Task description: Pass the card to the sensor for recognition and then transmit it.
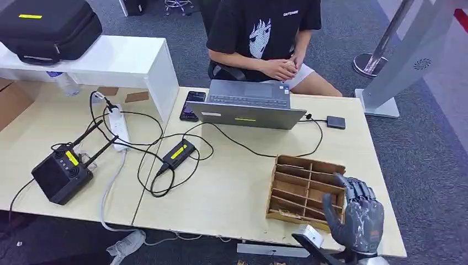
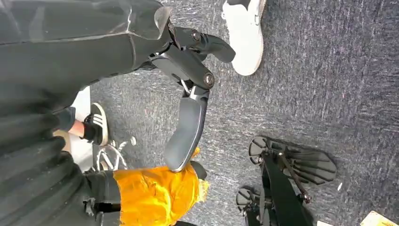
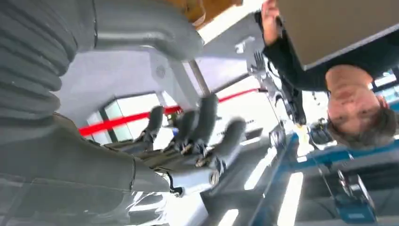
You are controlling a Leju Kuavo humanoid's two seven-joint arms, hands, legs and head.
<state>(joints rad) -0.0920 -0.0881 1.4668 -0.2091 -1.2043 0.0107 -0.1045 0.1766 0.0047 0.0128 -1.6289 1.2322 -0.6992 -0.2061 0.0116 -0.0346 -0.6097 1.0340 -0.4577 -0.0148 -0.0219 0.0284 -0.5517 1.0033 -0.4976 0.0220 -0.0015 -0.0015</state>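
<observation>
My right hand (image 1: 356,215) is raised over the table's near right corner, fingers apart and holding nothing. It stands at the near right end of a wooden divided tray (image 1: 310,162). I cannot make out a card in the tray. In the right wrist view the right hand (image 3: 188,136) shows spread, empty fingers. A small black box (image 1: 335,122), cabled to the laptop (image 1: 248,103), lies at the table's far right. My left hand (image 2: 188,94) hangs beside the body above the carpet, fingers loosely extended and empty.
A person (image 1: 265,38) sits behind the laptop with hands clasped. A phone (image 1: 192,105), a power strip (image 1: 118,124), a black adapter (image 1: 179,152), a radio unit (image 1: 60,174) and loose cables cover the left half. A white shelf (image 1: 110,58) carries a black bag.
</observation>
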